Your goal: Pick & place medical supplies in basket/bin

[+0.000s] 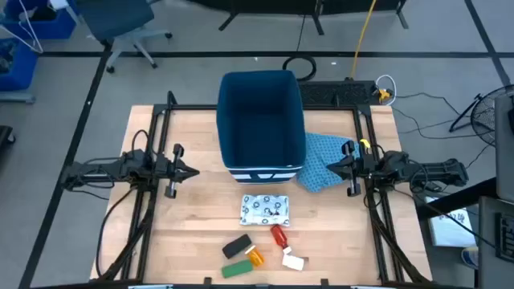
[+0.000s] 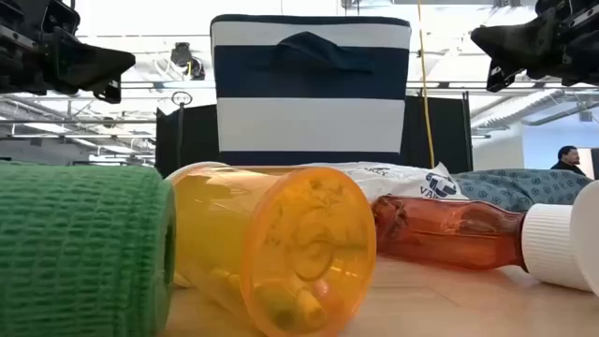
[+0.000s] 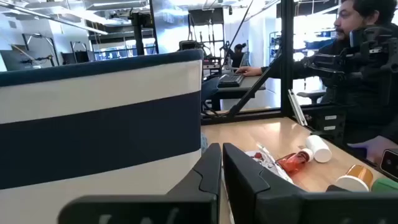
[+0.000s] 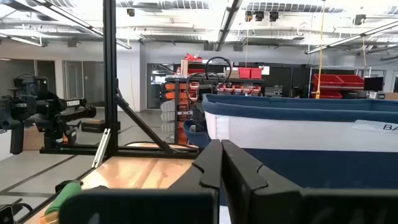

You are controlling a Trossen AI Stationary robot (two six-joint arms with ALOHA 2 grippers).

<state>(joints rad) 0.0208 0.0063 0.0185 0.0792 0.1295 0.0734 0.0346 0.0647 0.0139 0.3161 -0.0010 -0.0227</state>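
At the bench's [image 1: 193, 217] 6 o'clock edge, seen from above: the supplies lie in a loose cluster, well apart from both arms.

Bin: the dark-blue bin [image 1: 261, 120] stands upright at 12 o'clock from the cluster, mouth open, nothing visible inside; white-striped band faces the supplies.

Packet: flat white blue-patterned packet [image 1: 264, 210] lies nearest the bin, long axis 9-to-3. Probably light and floppy; best pinched at an edge, since it lies flat on the wood.

Red bottle: red bottle [image 1: 279, 235] lies on its side, long axis roughly 12-to-6, white cap toward 6 by the low view. Smooth, round, likely to roll; grip across the body.

Orange vial: orange vial [image 1: 254, 257] lies on its side, closed bottom toward the low camera. Light, hard, slippery; take it across the middle.

Green block: green block [image 1: 234, 269] at the cluster's 7 o'clock, long axis 9-to-3; mesh-textured, looks soft and grippy.

Black block: black block [image 1: 237, 246] tilted, long axis about 8-to-2; squeeze its short sides.

White piece: small white piece [image 1: 294, 262] at 5 o'clock, just beside the bottle's cap; about the vial's size, easy to nudge away.

Left gripper [image 1: 189, 171]: hovers at 9 o'clock of the bin, jaws nearly closed, empty.

Right gripper [image 1: 331, 166]: hovers at 3 o'clock of the bin over a blue patterned cloth [image 1: 324, 156], jaws narrow, empty.
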